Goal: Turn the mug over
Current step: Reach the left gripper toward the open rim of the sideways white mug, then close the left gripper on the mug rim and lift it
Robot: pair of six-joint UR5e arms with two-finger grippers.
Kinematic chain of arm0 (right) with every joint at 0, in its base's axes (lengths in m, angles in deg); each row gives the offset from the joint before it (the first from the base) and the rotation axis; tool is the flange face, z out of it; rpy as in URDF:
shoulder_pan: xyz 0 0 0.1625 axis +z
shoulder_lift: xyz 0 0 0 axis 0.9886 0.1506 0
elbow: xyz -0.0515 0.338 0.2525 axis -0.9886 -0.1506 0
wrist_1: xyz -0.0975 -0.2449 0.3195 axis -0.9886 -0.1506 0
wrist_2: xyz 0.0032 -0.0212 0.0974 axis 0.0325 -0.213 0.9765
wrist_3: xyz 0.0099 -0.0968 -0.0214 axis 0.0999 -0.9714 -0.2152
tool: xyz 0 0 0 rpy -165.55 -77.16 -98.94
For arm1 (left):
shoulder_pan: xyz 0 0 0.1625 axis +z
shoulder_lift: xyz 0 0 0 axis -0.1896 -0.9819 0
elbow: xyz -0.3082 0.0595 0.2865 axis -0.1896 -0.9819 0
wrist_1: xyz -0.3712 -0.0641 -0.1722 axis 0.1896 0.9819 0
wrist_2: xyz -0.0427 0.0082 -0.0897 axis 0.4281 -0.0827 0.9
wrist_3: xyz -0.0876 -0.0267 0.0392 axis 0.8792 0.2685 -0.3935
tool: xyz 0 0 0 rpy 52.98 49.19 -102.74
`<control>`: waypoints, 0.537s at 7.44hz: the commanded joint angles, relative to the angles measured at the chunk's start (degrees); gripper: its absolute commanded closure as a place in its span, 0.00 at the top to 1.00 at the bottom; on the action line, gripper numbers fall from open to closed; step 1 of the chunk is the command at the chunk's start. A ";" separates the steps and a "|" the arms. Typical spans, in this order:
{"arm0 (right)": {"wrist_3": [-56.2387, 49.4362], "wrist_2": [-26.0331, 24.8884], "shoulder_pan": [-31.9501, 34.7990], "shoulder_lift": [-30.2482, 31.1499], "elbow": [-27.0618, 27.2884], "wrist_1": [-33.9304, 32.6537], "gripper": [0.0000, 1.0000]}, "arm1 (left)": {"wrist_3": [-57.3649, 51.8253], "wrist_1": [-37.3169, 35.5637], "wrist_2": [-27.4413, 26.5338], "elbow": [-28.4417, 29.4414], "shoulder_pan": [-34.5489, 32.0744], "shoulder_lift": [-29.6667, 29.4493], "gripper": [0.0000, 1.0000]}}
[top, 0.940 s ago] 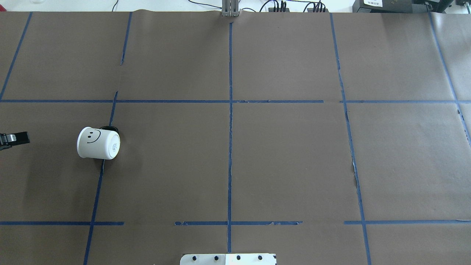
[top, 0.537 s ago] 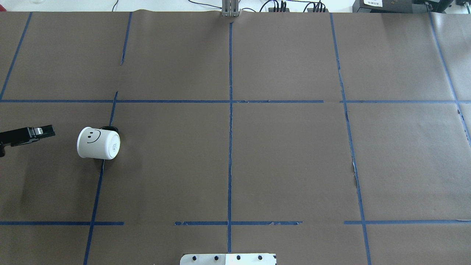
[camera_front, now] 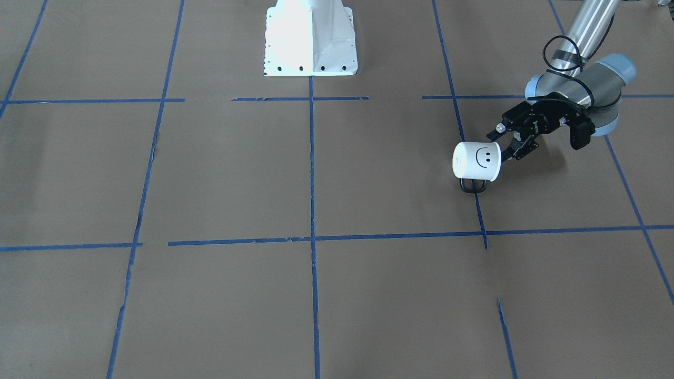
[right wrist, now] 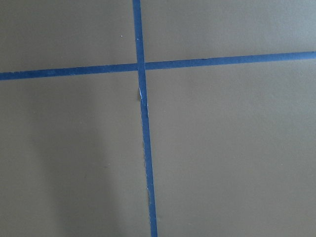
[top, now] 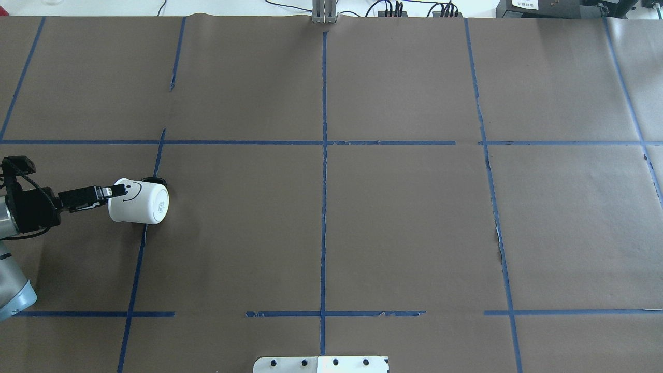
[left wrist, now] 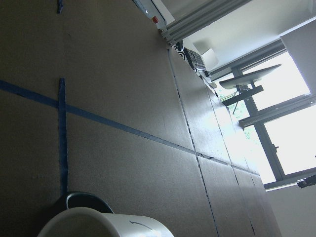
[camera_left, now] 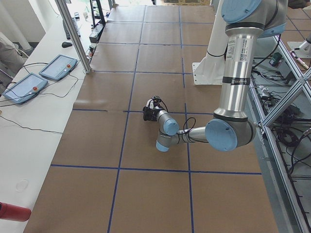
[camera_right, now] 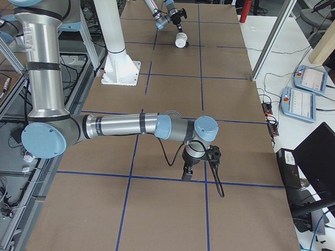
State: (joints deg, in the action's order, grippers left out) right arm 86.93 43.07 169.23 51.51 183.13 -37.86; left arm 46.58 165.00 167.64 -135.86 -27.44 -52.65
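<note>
Left arm [top: 20, 212]: advanced since the earlier frame, now reaching the mug [top: 140, 203]. Right arm [camera_right: 120, 125]: well apart from the mug; right tool [camera_right: 186, 175] open. Mug: on its side on the desk [top: 362, 233], long axis pointing at the left tool [camera_front: 503, 145], mouth nearest it. Left tool: jaws apart at the mug's rim, gripping nothing.

Left gripper [camera_front: 500, 146] low, horizontal, jaws apart
</note>
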 commanded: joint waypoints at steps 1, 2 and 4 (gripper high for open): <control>0.00 0.00 0.00 0.02 0.00 0.00 1.00 | 5.27 -0.33 4.06 -0.25 0.76 -2.33 0.00; 0.00 0.00 0.00 0.02 0.00 0.00 1.00 | 6.71 -0.42 4.27 -0.60 0.58 -3.65 0.00; 0.00 0.00 0.00 0.02 0.00 0.00 1.00 | 9.95 -0.51 4.09 -0.86 -1.78 -5.41 0.00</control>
State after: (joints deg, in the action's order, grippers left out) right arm 86.93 43.07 169.23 51.50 183.13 -37.86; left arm 54.38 164.57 171.61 -136.56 -27.76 -56.67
